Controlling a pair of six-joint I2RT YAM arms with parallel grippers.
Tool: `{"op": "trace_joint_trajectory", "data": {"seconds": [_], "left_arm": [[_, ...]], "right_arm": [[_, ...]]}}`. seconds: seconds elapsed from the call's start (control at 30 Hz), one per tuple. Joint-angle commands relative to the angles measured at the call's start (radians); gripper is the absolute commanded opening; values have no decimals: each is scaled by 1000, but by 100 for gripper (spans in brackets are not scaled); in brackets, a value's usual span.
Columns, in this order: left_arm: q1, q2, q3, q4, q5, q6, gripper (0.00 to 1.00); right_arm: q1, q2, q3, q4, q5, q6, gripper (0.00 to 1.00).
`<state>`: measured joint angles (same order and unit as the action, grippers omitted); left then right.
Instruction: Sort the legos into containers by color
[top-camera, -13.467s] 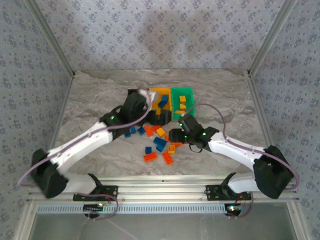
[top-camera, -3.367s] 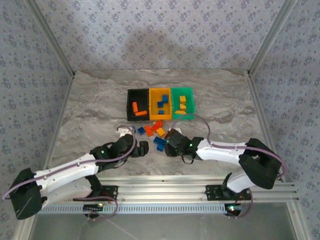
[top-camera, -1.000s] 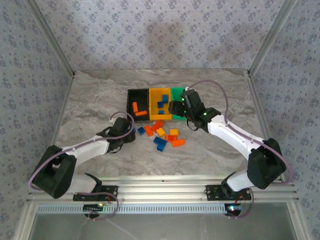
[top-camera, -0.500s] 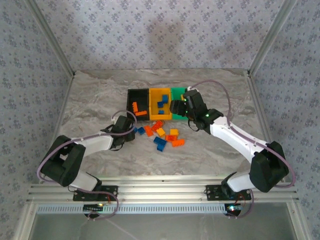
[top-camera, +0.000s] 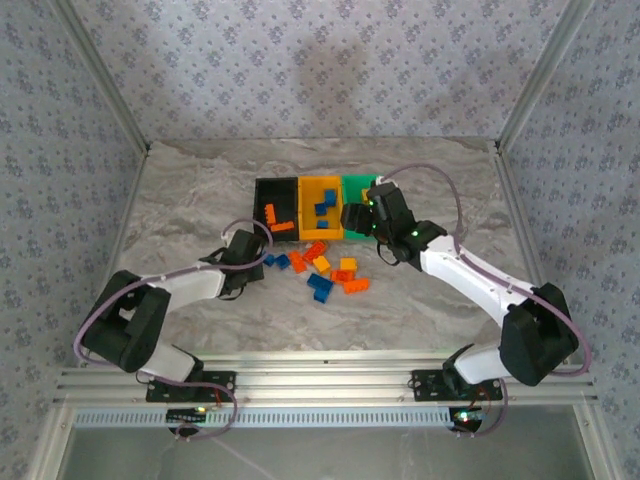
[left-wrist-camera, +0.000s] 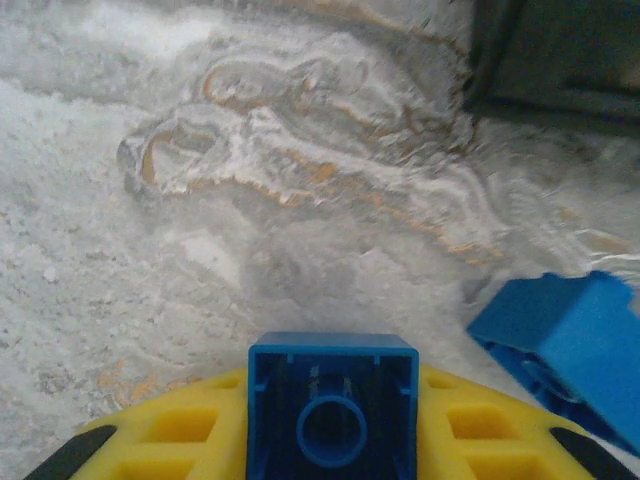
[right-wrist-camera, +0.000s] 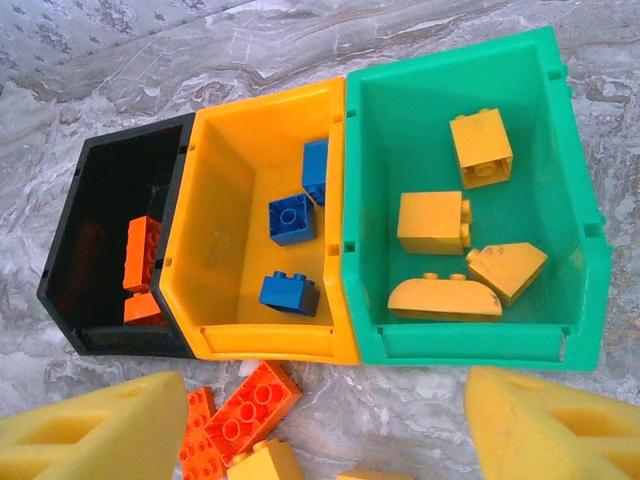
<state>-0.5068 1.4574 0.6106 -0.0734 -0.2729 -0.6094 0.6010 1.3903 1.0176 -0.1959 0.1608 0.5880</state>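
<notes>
1. Looking down from the top external view, the left gripper (top-camera: 256, 263) is sitting low at the left edge of the loose legos (top-camera: 322, 268), having snapped its jaws together there within the last second. The right gripper (top-camera: 352, 214) is hanging over the seam between the yellow-orange bin (top-camera: 303, 207) and the green bin (top-camera: 362, 180). It has been drifting there since coming up from the pile a few seconds ago. The black bin (top-camera: 259, 208) is standing at the left end of the row.

2. Moving to the left wrist view, the yellow fingers (left-wrist-camera: 170, 440) are now clamping a blue brick (left-wrist-camera: 332, 398), with its hollow underside facing the camera. It is sitting low over the marble table (left-wrist-camera: 200, 250). A second blue brick (left-wrist-camera: 570, 335) is lying near it on the right. This fresh grip is probably setting up a lift and a carry to the yellow-orange bin.

3. Turning to the right wrist view, the right gripper (right-wrist-camera: 325, 425) is drifting with its jaws wide apart and holding nothing, just in front of the bins.
   - Blue bricks (right-wrist-camera: 292, 218) are collecting in the yellow-orange bin.
   - Yellow-orange bricks (right-wrist-camera: 433, 222) are collecting in the green bin.
   - Red-orange bricks (right-wrist-camera: 140, 255) are collecting in the black bin.
   - Loose red-orange bricks (right-wrist-camera: 245, 405) are waiting on the table below, so this arm looks free to be heading back for more.
</notes>
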Motion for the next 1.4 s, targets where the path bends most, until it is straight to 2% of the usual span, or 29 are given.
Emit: {"op": "trace_joint_trajectory", "data": {"seconds": [0.0, 0.17, 0.27, 0.5, 0.63, 0.8, 0.87, 0.93, 1.03, 1.17, 1.37], "left_arm": [[-34, -111, -15, -10, 24, 22, 30], [-154, -267, 22, -113, -23, 16, 30], [-204, -253, 103, -134, -9, 19, 30], [-259, 66, 462, -125, 25, 109, 30], [-239, 258, 669, -173, 21, 156, 30], [-186, 422, 840, -231, 56, 155, 30], [-185, 459, 893, -252, 54, 161, 35], [-184, 475, 931, -270, 57, 166, 50], [-188, 443, 932, -270, 73, 162, 66], [-208, 311, 836, -242, 101, 146, 72], [-278, 44, 545, -183, 182, 100, 82]], "right_arm": [[9, -41, -43, 16, 12, 28, 75], [21, -92, -125, 33, 15, 61, 75], [29, -128, -184, 32, 25, 79, 75], [41, -196, -292, 12, 42, 107, 75], [56, -226, -317, -6, 53, 110, 75], [75, -251, -326, -25, 66, 113, 75], [79, -254, -326, -27, 66, 114, 75], [79, -252, -323, -29, 64, 115, 75], [81, -254, -321, -32, 65, 119, 75], [83, -260, -317, -35, 71, 124, 76], [88, -267, -323, -32, 72, 131, 76]]}}
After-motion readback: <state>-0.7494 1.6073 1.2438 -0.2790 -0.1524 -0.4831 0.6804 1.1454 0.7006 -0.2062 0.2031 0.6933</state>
